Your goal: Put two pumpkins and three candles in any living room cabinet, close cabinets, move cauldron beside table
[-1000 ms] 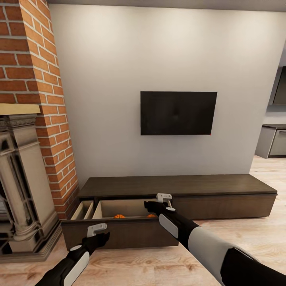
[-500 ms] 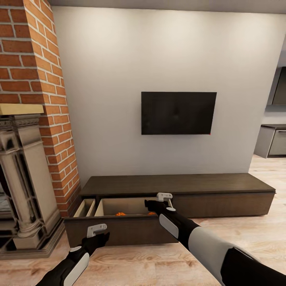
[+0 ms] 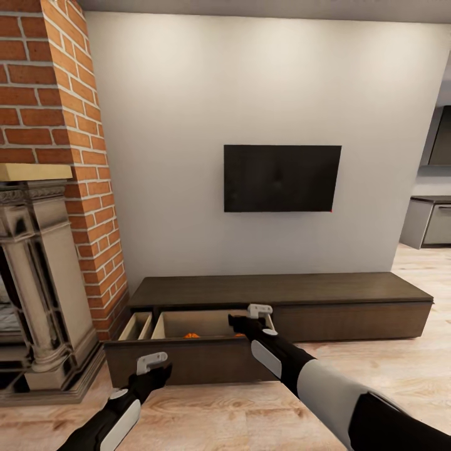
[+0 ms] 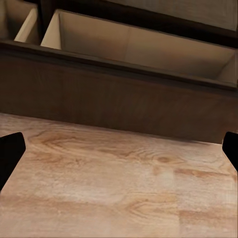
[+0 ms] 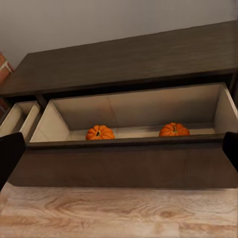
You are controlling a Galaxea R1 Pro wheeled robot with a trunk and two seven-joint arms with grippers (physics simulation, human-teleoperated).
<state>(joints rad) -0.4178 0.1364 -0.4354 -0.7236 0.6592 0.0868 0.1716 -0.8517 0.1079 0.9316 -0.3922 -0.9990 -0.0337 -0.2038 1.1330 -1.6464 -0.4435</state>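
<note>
The cabinet is dark-brown wood with pale beige drawer insides, and the two pumpkins in it are bright orange, ribbed, with dark stems. The floor is light wood with a wavy grain, the wall plain off-white, and the TV screen black. The brick column is red-orange with pale mortar lines, and both arms are black with white panels.

White wall with central black television; brick fireplace at left; light wood floor below.
</note>
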